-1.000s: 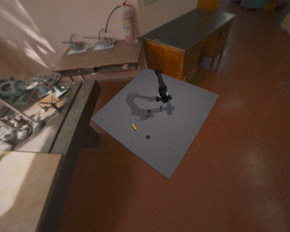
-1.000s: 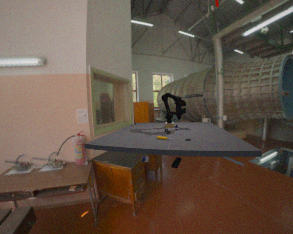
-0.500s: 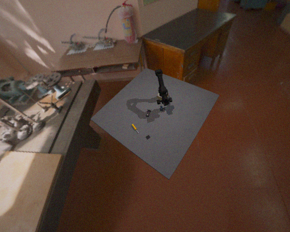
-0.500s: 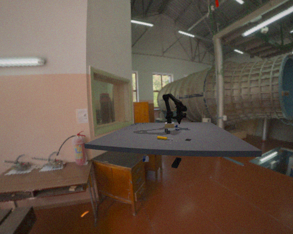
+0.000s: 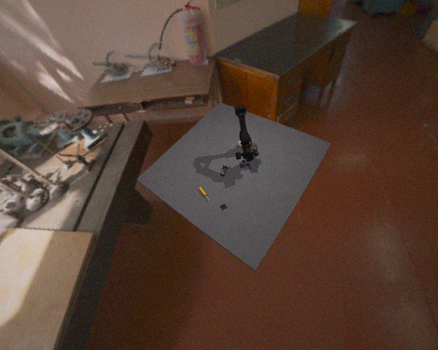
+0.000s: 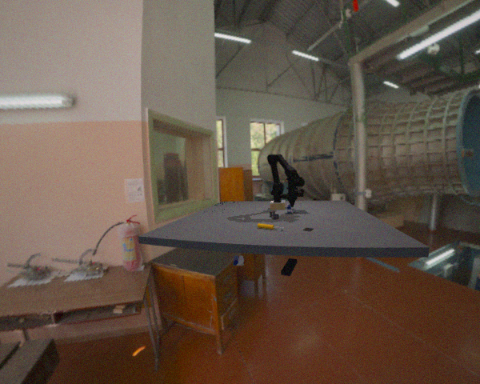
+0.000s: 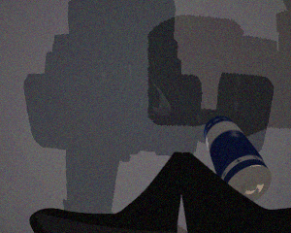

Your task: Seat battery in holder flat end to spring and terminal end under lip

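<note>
The battery [image 7: 238,152] [image 6: 290,210] is a blue and silver cylinder on the grey table. It appears to stand upright, with a broad silver end toward the wrist camera. My gripper [image 7: 180,159] [image 6: 292,206] is shut and empty, with its fingertips together. It points down above the table beside the battery; the battery shows just right of the fingers in the wrist view. The holder [image 5: 223,170] [image 6: 274,216] is a small dark piece on the table, apart from the battery. Its spring and lip are too small to tell apart. It does not show in the wrist view.
A yellow-handled screwdriver [image 5: 202,191] [image 6: 266,226] lies on the table [image 5: 264,211] beyond the holder from the arm. A small dark square [image 5: 223,206] [image 6: 308,229] lies near the screwdriver. A beige block [image 6: 278,205] is at the arm's base. The arm's shadow crosses the table.
</note>
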Motion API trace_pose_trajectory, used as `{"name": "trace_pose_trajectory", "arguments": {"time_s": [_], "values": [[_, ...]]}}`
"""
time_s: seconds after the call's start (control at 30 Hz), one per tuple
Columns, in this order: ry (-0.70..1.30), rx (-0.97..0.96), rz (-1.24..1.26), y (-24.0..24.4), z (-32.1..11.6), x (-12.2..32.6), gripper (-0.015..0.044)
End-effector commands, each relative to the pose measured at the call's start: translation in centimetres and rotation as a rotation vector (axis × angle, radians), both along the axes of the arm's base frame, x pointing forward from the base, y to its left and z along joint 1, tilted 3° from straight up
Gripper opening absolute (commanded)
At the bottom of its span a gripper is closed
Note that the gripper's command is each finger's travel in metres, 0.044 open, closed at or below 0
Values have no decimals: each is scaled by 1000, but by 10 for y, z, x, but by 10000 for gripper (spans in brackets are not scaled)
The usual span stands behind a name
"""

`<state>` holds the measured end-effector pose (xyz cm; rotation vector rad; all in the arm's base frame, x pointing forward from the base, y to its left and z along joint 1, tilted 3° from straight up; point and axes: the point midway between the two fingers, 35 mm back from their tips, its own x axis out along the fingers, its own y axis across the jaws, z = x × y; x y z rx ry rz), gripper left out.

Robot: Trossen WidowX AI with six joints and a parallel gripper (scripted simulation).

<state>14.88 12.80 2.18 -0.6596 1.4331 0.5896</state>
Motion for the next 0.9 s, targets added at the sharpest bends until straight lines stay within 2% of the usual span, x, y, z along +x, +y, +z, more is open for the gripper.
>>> {"name": "trace_pose_trajectory", "arguments": {"time_s": [0.0,0.87], "values": [[-3,0,3,-3,0,5,0],[-7,-4,3,-34,3,35,0]]}}
